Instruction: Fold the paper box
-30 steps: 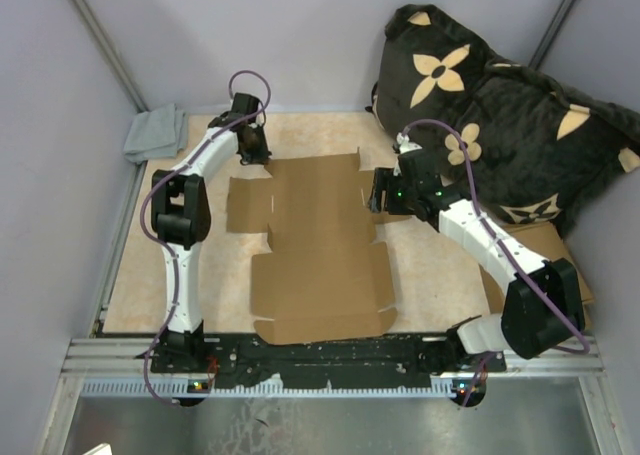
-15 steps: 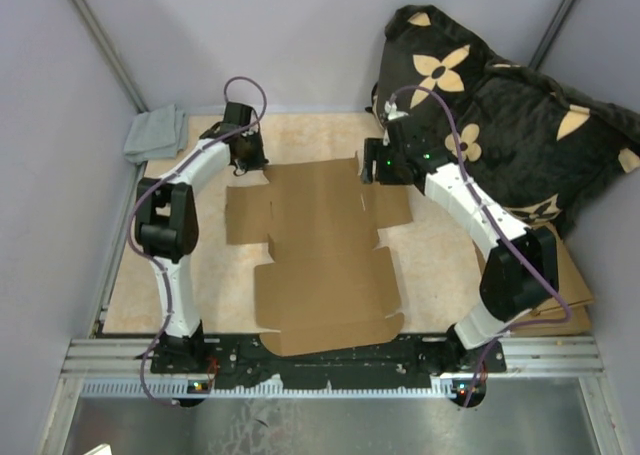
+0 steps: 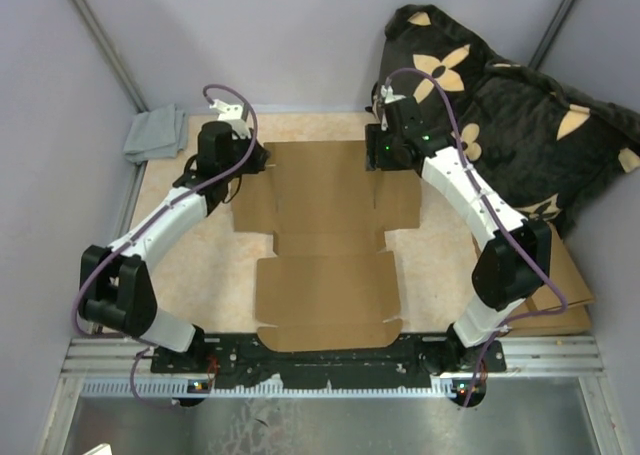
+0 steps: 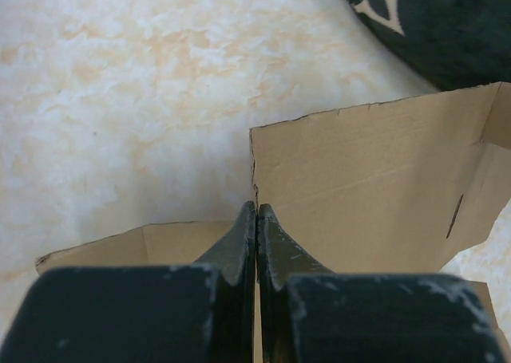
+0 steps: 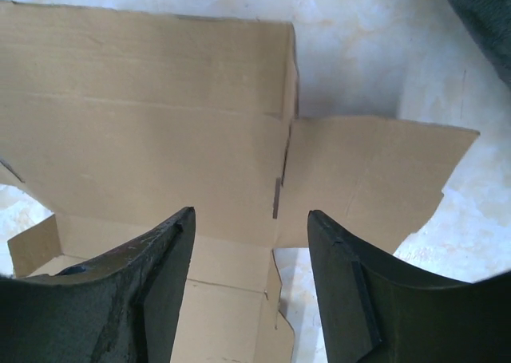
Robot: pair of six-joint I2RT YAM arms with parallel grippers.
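Note:
The paper box (image 3: pixel 325 240) is a brown cardboard cut-out with flaps and slits, its far panel lifted off the table. My left gripper (image 3: pixel 256 162) is at its far left corner. In the left wrist view its fingers (image 4: pixel 255 210) are pressed together on the left edge of the far panel (image 4: pixel 367 187), and a side flap (image 4: pixel 136 243) shows to the left. My right gripper (image 3: pixel 379 157) hovers over the far right corner. It stands open (image 5: pixel 251 223) above the slit (image 5: pixel 278 197) between the far panel and the right flap (image 5: pixel 367 179), with nothing held.
A dark cushion with tan flower shapes (image 3: pixel 500 105) fills the back right corner. A grey cloth (image 3: pixel 155 133) lies at the back left. Flat cardboard pieces (image 3: pixel 560 280) lie at the right edge under the right arm. Walls enclose the table.
My left gripper has shut at the box's far left corner. My right gripper has moved from the right flap to the far right corner. The box's far edge is now raised off the table.

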